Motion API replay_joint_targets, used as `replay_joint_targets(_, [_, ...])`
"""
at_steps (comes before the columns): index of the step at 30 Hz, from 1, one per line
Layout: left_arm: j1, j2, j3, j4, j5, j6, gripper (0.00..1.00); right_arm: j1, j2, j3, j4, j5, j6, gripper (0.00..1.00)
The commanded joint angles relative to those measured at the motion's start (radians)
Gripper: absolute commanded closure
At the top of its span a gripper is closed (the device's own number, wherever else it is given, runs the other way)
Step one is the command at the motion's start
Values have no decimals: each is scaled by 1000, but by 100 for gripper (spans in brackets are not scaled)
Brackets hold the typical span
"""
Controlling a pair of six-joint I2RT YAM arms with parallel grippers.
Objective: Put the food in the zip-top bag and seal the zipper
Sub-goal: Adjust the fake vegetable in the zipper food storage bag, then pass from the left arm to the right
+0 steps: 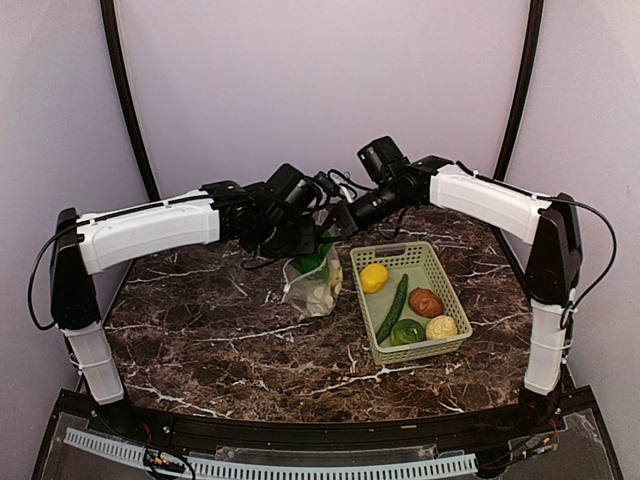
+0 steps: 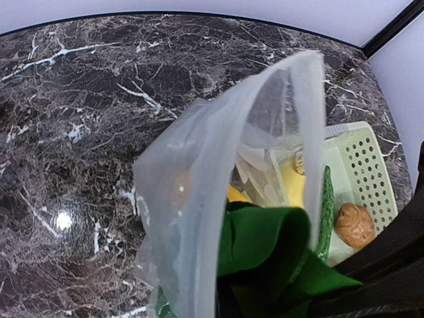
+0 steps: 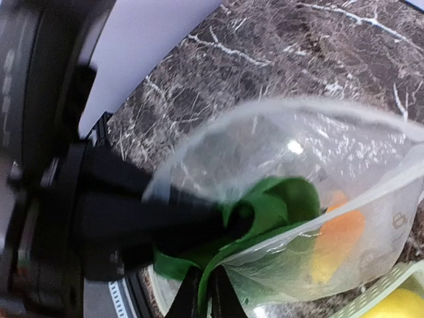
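Dark marbled bench (image 1: 200, 320) carries the zip-top bag (image 1: 318, 288), held upright at centre with green food (image 1: 312, 262) inside. The left gripper (image 1: 303, 243) and right gripper (image 1: 336, 230) are each pinched together at the green food in its mouth. A basket (image 1: 449, 289) just beside it holds more produce (image 1: 425, 302).

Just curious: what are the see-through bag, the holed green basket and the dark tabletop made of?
The clear bag looks like thin plastic: it creases and glints. The pale green basket seems moulded plastic, matte, with regular holes. The dark white-veined tabletop looks like polished marble or a print of it.
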Motion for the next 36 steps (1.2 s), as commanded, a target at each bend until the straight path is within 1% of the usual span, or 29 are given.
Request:
replay_joint_targets(1, [-10,117,113,-279,2,55,99,-34,181,233,-2,89,12,86])
replay_joint_targets(2, [-13,112,97,-251,-1,35,99,-38,203,273,-24,99,0,78])
replay_joint_targets(3, [-14,88,82,-234,-4,23,99,-42,206,286,-33,103,-10,72])
replay_joint_targets(4, [-14,71,39,-185,-15,0,99,-47,193,278,-32,98,-15,67])
replay_joint_targets(5, [-14,27,13,-153,-23,-13,99,-53,175,260,-29,83,-18,62])
replay_joint_targets(8, [-13,-82,-155,37,-62,-55,99,-74,81,191,-15,61,-27,49])
replay_joint_targets(10, [-11,-157,-245,135,-86,-77,99,-88,10,133,7,59,-28,40])
replay_joint_targets(11, [-5,-190,-268,156,-91,-87,99,-92,-22,96,19,58,-28,37])
replay_joint_targets(12, [4,-209,-299,183,-94,-111,99,-94,-46,72,28,53,-26,35])
replay_joint_targets(14, [12,-222,-324,210,-86,-128,99,-93,-74,24,45,13,-10,34])
replay_joint_targets(17, [14,-220,-331,244,-59,-146,99,-81,-91,-58,74,-26,20,31])
replay_joint_targets(19, [15,-213,-329,258,-41,-149,99,-63,-82,-92,79,-36,14,33])
replay_joint_targets(22, [17,-204,-324,272,-24,-147,99,-48,-54,-96,82,-44,20,37])
replay_joint_targets(26, [16,-204,-328,293,-5,-144,99,-40,-6,-36,68,-9,30,37])
replay_joint_targets(27, [15,-207,-334,308,3,-138,99,-37,9,-8,56,17,26,39])
replay_joint_targets(29, [16,-214,-347,344,22,-126,99,-35,36,24,33,69,29,49])
replay_joint_targets(31, [16,-221,-353,368,35,-119,96,-35,48,33,26,82,41,73])
replay_joint_targets(32, [16,-223,-353,376,46,-115,92,-35,41,32,25,80,49,84])
replay_joint_targets(33, [15,-229,-352,376,50,-108,89,-35,31,29,26,71,58,90])
replay_joint_targets(34, [16,-233,-344,369,65,-106,83,-35,13,24,26,58,67,95])
replay_joint_targets(36, [15,-259,-330,363,108,-100,77,-35,-41,10,30,24,92,99])
